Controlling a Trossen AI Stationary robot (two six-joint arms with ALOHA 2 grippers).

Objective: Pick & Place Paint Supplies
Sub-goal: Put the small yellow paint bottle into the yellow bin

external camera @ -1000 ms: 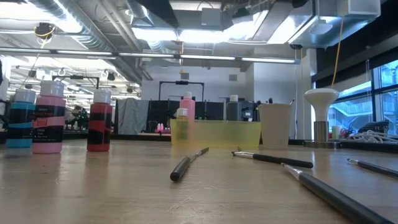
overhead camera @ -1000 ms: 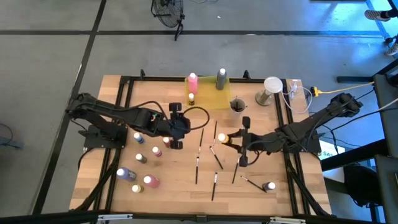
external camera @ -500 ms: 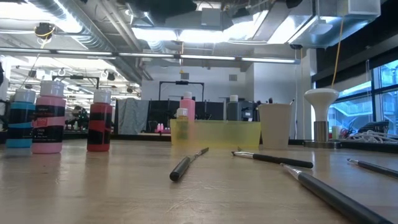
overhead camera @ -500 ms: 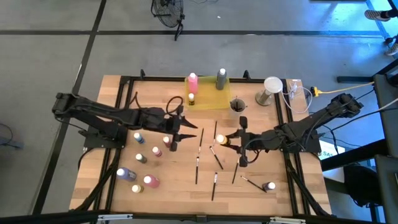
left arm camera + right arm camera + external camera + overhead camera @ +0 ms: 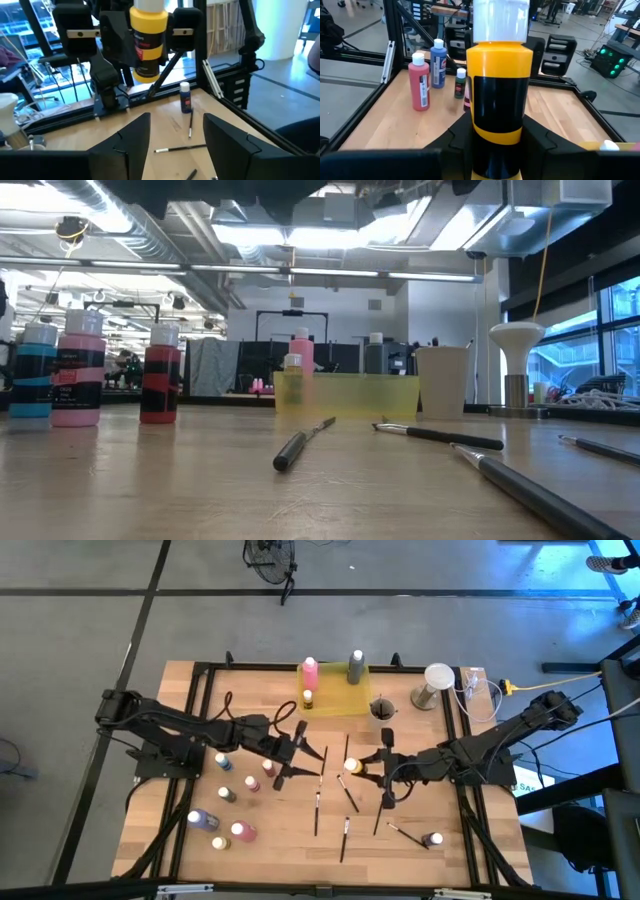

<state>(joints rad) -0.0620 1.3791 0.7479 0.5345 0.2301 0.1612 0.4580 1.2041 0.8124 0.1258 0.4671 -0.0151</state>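
Note:
My right gripper [image 5: 358,767] [image 5: 499,142] is shut on a yellow paint bottle [image 5: 500,90] with a white cap and a black label, above the table's middle. My left gripper [image 5: 305,757] [image 5: 172,145] is open just left of it and faces the bottle [image 5: 148,42]. Several paint bottles [image 5: 228,793] stand upright on the left half, and one small bottle [image 5: 432,839] stands near the right front. Several dark-handled brushes [image 5: 318,810] lie flat across the middle. In the low view part of my left gripper shows at the top edge. My right gripper pinches the yellow bottle's body [image 5: 165,37] between its two fingers [image 5: 111,35], one on each side. The fingers come in level from the table's right. The bottle stands upright, cap up, and its base [image 5: 147,76] is lifted clear of the table.
A translucent yellow tray [image 5: 340,700] at the far middle holds a pink bottle [image 5: 309,668], a grey bottle [image 5: 356,665] and a small bottle [image 5: 307,698]. A cup [image 5: 381,710] and a white stand [image 5: 433,682] sit to its right, with cables at the far right corner.
My left gripper has moved toward the table's right, nearing the held yellow bottle, and has turned to face it. My right gripper has carried the bottle a little toward the left gripper.

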